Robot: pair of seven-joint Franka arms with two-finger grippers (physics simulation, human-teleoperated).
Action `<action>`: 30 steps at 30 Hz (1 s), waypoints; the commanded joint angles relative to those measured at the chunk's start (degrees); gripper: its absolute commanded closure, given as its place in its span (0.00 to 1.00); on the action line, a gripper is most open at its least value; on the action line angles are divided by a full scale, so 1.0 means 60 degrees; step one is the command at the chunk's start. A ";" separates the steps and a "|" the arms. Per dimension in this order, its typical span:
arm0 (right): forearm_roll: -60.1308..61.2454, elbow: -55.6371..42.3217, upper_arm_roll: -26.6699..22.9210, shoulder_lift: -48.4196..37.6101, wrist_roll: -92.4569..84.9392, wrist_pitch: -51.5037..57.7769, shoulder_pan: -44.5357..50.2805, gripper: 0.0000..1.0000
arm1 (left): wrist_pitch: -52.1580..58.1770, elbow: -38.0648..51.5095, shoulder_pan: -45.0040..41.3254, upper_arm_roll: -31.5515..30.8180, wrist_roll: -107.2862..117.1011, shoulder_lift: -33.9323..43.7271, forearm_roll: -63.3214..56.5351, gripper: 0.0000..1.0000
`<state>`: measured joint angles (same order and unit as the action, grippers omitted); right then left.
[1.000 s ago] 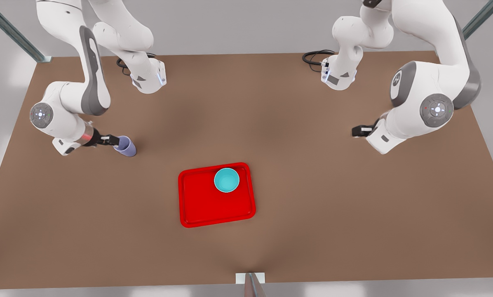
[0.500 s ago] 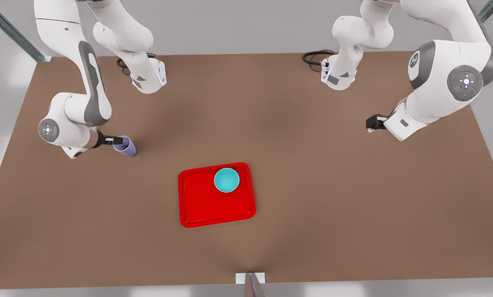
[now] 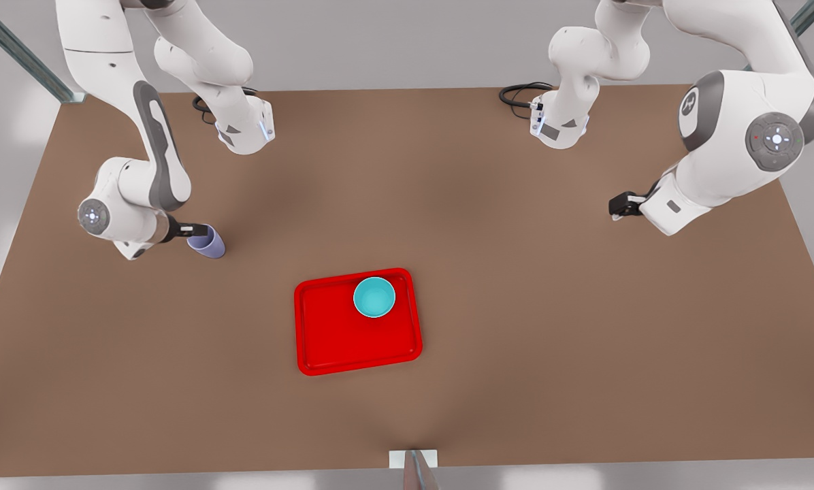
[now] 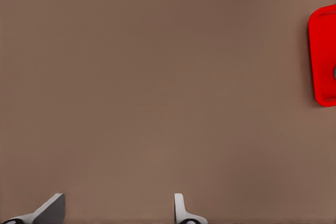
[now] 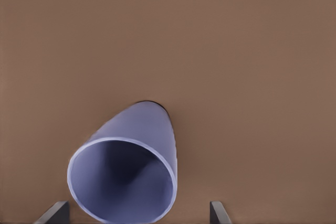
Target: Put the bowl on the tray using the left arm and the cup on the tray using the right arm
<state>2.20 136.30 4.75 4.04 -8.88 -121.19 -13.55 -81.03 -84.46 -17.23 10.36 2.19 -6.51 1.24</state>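
A brown table (image 3: 516,306) fills the scene under a pale grey wall, with metal struts at the far corners.

The right gripper (image 3: 190,230) is at the cup (image 3: 206,241), on the front view's left side of the table. Its fingers (image 5: 52,214) are spread wide (wider than the cup's mouth), and from the right wrist view the cup (image 5: 126,166) sits between them with table showing on both sides, so nothing is clamped. In the front view one dark finger reaches the cup's rim; whether it touches I cannot tell. The cup stands on the table, well apart from the tray (image 3: 332,340).

The left gripper (image 3: 619,205) is on the front view's right side, above bare table and well away from everything else. Its pale fingers (image 4: 181,211) stand apart with only brown surface between them, so it is open and empty. The left wrist view catches a corner of the tray (image 4: 321,56) at its edge.

The bowl (image 3: 374,297) sits upright inside the tray, in the far corner toward the front view's right, close to the rim. The rest of the tray floor is bare red. The tray lies flat near the middle of the table, turned slightly off square.
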 commanded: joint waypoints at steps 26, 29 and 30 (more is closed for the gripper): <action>-0.0014 0.0223 0.0000 0.0967 -0.0513 -0.0821 -0.0568 0.79 | -0.0045 0.0000 0.0001 0.0001 -0.0014 -0.0014 -0.0002 0.00; -0.0014 0.0208 0.0015 0.0880 -0.0513 -0.0734 -0.0554 0.79 | -0.0045 0.0000 0.0001 0.0001 -0.0014 -0.0014 -0.0002 0.00; -0.0014 0.0208 0.0015 0.0879 -0.0513 -0.0748 -0.0554 0.79 | -0.0045 0.0000 0.0001 0.0001 -0.0014 -0.0014 -0.0002 0.00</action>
<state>2.11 137.55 4.83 9.32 -11.88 -125.68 -16.88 -81.30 -84.46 -17.22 10.37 2.11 -6.60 1.24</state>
